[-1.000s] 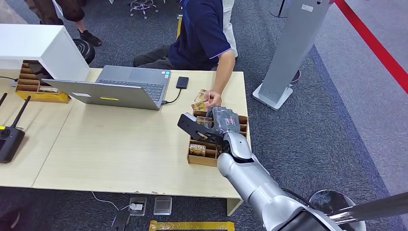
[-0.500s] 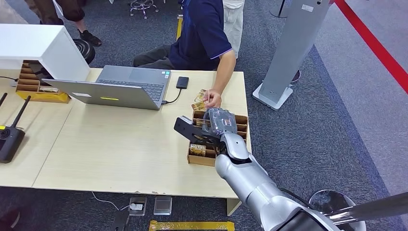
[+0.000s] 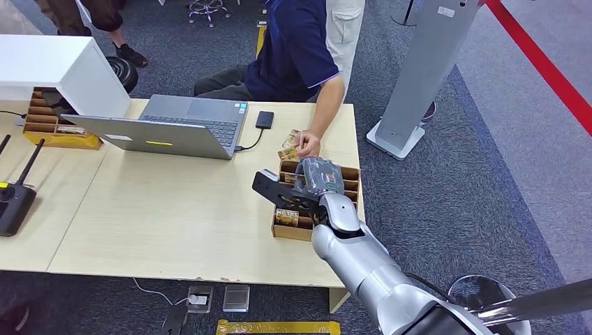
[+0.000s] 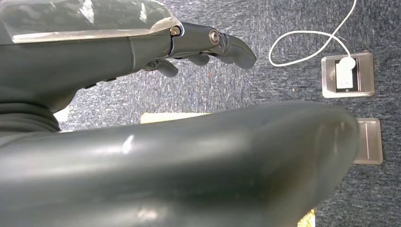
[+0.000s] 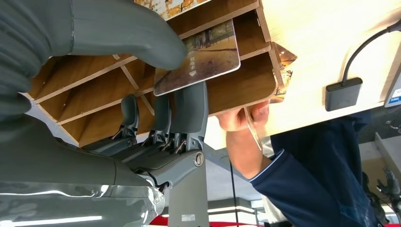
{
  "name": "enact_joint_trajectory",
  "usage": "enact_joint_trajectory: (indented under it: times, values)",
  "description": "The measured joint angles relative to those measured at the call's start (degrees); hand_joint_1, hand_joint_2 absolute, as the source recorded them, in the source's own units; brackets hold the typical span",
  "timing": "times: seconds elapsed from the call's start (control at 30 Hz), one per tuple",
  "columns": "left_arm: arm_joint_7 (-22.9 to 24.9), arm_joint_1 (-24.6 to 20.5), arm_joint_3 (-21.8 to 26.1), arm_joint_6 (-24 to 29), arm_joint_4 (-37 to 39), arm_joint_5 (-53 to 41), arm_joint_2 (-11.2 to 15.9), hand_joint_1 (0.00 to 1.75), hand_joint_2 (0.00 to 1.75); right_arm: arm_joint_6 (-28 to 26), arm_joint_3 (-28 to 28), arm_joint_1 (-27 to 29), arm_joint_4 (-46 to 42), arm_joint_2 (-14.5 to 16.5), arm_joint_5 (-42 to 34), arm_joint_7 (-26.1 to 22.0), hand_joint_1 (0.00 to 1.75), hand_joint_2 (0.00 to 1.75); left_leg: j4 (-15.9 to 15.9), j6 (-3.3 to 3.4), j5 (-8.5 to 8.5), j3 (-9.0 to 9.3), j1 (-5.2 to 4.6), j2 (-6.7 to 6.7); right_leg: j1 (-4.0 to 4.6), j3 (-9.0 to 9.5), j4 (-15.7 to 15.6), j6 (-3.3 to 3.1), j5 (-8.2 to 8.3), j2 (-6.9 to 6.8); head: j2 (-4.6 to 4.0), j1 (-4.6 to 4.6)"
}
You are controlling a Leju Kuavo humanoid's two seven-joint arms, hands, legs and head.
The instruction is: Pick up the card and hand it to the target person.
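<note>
Brown cardboard dividers split the card box [image 3: 348,183] into slots, which keeps each card on edge and easy to pinch out one at a time; the box sits near the table's [image 3: 174,209] right edge, at about three o'clock from the table's middle in the head view. The right hand [image 3: 313,183] is over that box, and the right wrist view shows the card [image 5: 201,56] clamped between the thick thumb and the darker fingers [image 5: 189,111] beneath it, its printed face turned toward the camera and its far end over the compartments. The grip looks firm enough to carry, judging by how much of the card's near end is covered. The silver right arm reaches forward and slightly inward from five o'clock, wrist level above the box. At twelve o'clock from the box, the seated person's hand [image 3: 307,143] rests on the table holding other cards, close enough that a short forward reach would likely complete the handover. The left hand [image 4: 208,45] hangs over carpet, fingers loosely extended and holding nothing.
</note>
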Motion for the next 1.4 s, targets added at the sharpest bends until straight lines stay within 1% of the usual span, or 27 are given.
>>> enact_joint_trajectory:
  times: [0.07,0.17,0.37,0.73,0.9,1.17,1.3,1.4]
  values:
    - [0.0,0.0,0.0,0.0,0.0,0.0,-0.02,0.0,0.0,-0.03,0.01,0.0,0.0,0.0,-0.23,-0.03,1.3,1.75,0.0,0.0,0.0,0.0,0.0,0.0,0.0,0.0,0.0,0.0,0.0,0.0,-0.01,0.0]
    - [0.01,0.0,0.0,0.0,0.0,0.0,-0.02,0.0,0.0,-0.05,0.01,-0.01,0.0,0.0,-0.64,-0.13,1.38,1.75,0.0,0.0,0.0,0.0,0.0,0.0,0.0,0.0,0.0,0.0,0.0,0.0,-0.01,0.0]
    - [0.03,0.0,0.0,0.0,0.02,0.0,-0.04,0.0,0.0,-0.05,0.01,0.0,0.0,0.0,-1.0,-0.22,1.46,1.75,0.0,0.0,0.0,0.01,0.0,0.0,0.0,0.01,0.0,0.0,0.0,0.0,-0.01,0.0]
    - [0.1,0.01,0.0,0.02,0.02,0.0,-0.04,0.0,0.0,-1.52,-0.02,-0.02,-0.01,-0.02,-2.87,-1.55,1.48,1.75,0.0,0.0,0.01,0.01,0.0,0.0,0.0,0.0,0.0,0.0,0.0,0.0,-0.01,0.0]
    - [0.15,0.02,0.0,0.15,0.04,0.04,-0.04,0.0,0.0,-3.04,-0.42,-0.22,-0.59,-0.05,-3.83,-2.58,1.45,1.75,0.0,0.0,0.01,0.01,0.0,0.0,0.0,0.0,0.0,0.0,0.0,0.0,-0.01,0.0]
    - [-0.29,0.05,0.21,0.4,0.15,0.75,-0.04,0.0,0.0,-4.38,-0.99,-0.67,-3.6,-0.27,-4.8,-3.68,1.44,1.75,0.0,0.0,0.01,0.01,0.0,0.01,0.0,-0.01,0.0,0.0,0.0,0.0,-0.02,-0.01]
    - [-0.52,0.07,0.58,0.52,0.21,1.08,-0.04,0.0,0.0,-5.85,-1.52,-0.65,-6.2,-0.76,-4.71,-4.11,1.47,1.75,0.0,0.0,0.01,0.01,0.0,0.01,0.0,-0.01,0.0,0.0,0.0,0.0,-0.02,-0.01]
    - [-0.93,0.09,0.85,0.75,0.22,1.32,-0.04,0.0,0.0,-6.86,-2.07,-0.57,-8.58,-1.33,-4.61,-4.37,1.44,1.75,0.0,0.0,0.01,0.01,0.0,0.01,0.0,-0.01,0.0,0.0,0.0,0.0,-0.01,-0.01]
